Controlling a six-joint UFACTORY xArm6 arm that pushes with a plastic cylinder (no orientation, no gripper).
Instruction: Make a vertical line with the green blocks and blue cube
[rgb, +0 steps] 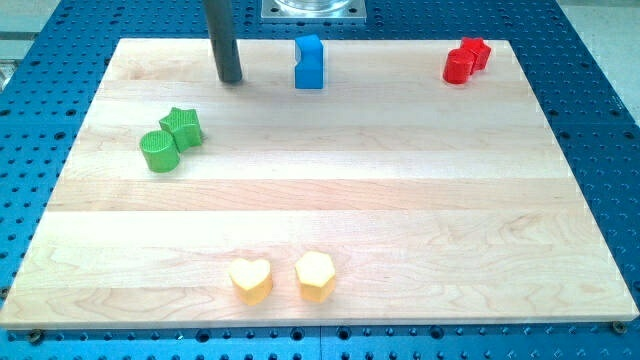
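— Pushing is all the rod can do, so how will these pieces handle? I take the blue block (310, 62) as the landmark.

— By the look of them they are small, light, hard and smooth, so they should slide readily on the wooden board (330, 200) and may spin if struck off centre. No grasp is possible: the arm ends in a bare rod, with nothing to spread or pinch. I would press my tip (231, 79) flat against the middle of a side face.

— Where do the task's pieces lie?

— The blue block stands near the board's top edge. The green star (183, 126) and the green cylinder (159, 151) lie well to the view's left of it and lower, touching each other, the cylinder lower-left of the star.

— Any long axis?

— The blue block is taller than wide and seems notched on one side; its exact outline I cannot tell. The green pair forms a short diagonal.

— And the tip?

— Just left of the blue block, apart from it, above the greens.

— Others?

— Two red blocks (466, 59) far right; a yellow heart (251, 281) and yellow hexagon (315, 276) far below.
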